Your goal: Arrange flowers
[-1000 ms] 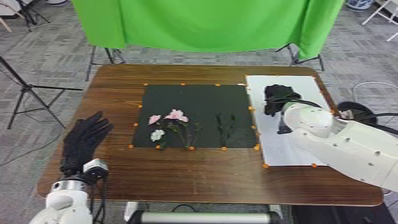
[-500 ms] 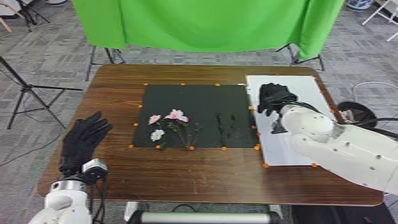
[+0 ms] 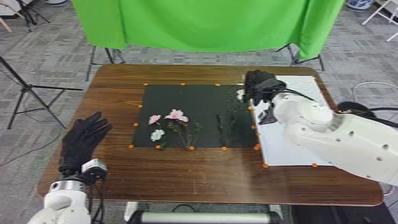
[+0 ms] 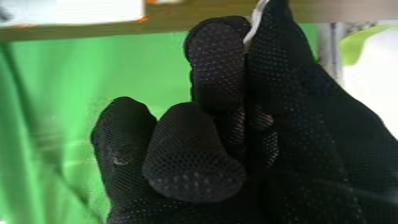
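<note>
In the head view my right hand (image 3: pixel 259 86) is over the far left part of the white sheet (image 3: pixel 298 135), curled on a white flower (image 3: pixel 240 94) beside the dark mat's right edge. In the right wrist view, a pale sliver (image 4: pixel 256 24) sits between fingers and thumb of my right hand (image 4: pixel 213 145). On the dark mat (image 3: pixel 182 95) lie a large pink flower (image 3: pixel 176 115), a smaller pink one (image 3: pixel 154 119), a white one (image 3: pixel 157 135) and dark green stems (image 3: pixel 221 131). My left hand (image 3: pixel 82 140) is open at the table's left side, away from the flowers.
Orange markers run along the edges of the mat and sheet on the brown table (image 3: pixel 200 172). A green cloth (image 3: pixel 209 30) hangs behind the far edge. The right forearm (image 3: pixel 306 115) crosses above the sheet. A black stand (image 3: pixel 34 90) is on the floor at the left.
My right hand has moved away from the robot and to the left, toward the mat's far right corner, and the white flower has come into view beside it. The left hand has stayed still.
</note>
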Controlling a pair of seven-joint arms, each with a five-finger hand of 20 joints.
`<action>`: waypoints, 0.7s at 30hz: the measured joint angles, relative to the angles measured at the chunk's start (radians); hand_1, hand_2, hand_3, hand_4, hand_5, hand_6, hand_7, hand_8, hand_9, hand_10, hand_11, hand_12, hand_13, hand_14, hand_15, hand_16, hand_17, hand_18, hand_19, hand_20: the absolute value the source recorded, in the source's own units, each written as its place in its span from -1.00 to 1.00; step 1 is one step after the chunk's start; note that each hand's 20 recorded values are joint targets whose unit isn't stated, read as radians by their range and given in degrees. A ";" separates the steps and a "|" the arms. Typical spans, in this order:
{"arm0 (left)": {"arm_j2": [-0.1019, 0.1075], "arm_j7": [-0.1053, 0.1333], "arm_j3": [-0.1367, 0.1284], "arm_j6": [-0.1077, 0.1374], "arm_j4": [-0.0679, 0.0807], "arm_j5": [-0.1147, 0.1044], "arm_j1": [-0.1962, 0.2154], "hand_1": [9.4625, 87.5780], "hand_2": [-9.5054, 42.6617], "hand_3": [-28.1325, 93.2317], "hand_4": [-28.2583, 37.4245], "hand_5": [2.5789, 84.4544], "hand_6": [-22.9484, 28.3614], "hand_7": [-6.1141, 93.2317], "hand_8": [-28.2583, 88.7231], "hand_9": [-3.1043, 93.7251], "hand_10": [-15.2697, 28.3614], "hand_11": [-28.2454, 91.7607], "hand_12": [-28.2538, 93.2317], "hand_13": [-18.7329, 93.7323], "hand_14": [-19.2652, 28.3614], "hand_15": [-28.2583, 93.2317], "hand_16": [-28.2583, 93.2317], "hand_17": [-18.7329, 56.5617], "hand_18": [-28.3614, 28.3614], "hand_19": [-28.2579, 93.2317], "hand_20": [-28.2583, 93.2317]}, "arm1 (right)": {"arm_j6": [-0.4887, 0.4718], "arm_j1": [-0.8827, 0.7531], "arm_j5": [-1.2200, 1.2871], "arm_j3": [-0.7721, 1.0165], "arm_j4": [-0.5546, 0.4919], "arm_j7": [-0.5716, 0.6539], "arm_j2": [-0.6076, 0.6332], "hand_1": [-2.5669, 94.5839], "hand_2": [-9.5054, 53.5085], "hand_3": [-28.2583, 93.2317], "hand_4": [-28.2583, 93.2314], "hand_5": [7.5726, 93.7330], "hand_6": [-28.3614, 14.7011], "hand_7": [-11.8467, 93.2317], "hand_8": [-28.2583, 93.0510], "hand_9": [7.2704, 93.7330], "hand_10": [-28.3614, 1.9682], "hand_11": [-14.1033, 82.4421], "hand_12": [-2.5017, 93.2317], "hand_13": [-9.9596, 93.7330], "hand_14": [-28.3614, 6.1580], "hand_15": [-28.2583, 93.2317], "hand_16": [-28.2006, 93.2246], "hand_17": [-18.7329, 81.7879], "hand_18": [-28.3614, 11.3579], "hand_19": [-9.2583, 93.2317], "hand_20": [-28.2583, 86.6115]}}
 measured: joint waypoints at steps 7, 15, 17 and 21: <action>0.001 0.000 0.004 0.000 0.001 0.000 -0.005 -0.79 -0.73 0.64 -1.00 0.10 0.07 -0.64 -0.64 0.01 0.30 -0.21 -0.33 0.01 0.55 -0.15 -0.51 -0.29 0.50 -0.38 -0.23 | -0.189 0.088 0.240 -0.032 0.034 -0.011 -0.123 0.11 -1.00 0.56 -0.71 0.78 0.30 -0.36 -0.38 0.92 0.16 -0.02 -0.39 0.95 0.55 0.56 -0.02 0.66 -0.35 1.00 0.53; 0.000 0.000 0.008 -0.001 0.001 0.000 -0.010 -0.80 -0.73 0.64 -1.00 0.10 0.07 -0.65 -0.63 0.01 0.30 -0.21 -0.33 0.01 0.55 -0.15 -0.51 -0.29 0.50 -0.38 -0.23 | -0.194 0.096 0.320 -0.013 0.104 0.001 -0.287 0.11 -1.00 0.56 -0.71 0.78 0.30 -0.36 -0.38 0.93 0.14 -0.03 -0.39 0.95 0.54 0.56 -0.02 0.66 -0.35 1.00 0.52; 0.000 0.000 0.008 -0.001 0.002 0.000 -0.011 -0.80 -0.73 0.64 -1.00 0.10 0.08 -0.65 -0.63 0.01 0.30 -0.21 -0.33 0.01 0.55 -0.15 -0.51 -0.29 0.50 -0.39 -0.23 | -0.199 0.092 0.351 -0.003 0.113 0.009 -0.312 0.11 -1.00 0.56 -0.71 0.78 0.30 -0.37 -0.38 0.93 0.14 -0.03 -0.39 0.95 0.54 0.56 -0.02 0.66 -0.35 1.00 0.52; 0.000 -0.002 0.008 -0.002 0.002 0.000 -0.011 -0.80 -0.74 0.64 -1.00 0.10 0.08 -0.65 -0.63 0.01 0.30 -0.22 -0.33 0.01 0.55 -0.15 -0.51 -0.29 0.50 -0.39 -0.23 | -0.224 0.083 0.402 0.011 0.132 0.025 -0.341 0.12 -1.00 0.55 -0.72 0.78 0.31 -0.37 -0.39 0.92 0.13 -0.03 -0.41 0.95 0.54 0.56 -0.02 0.66 -0.36 1.00 0.52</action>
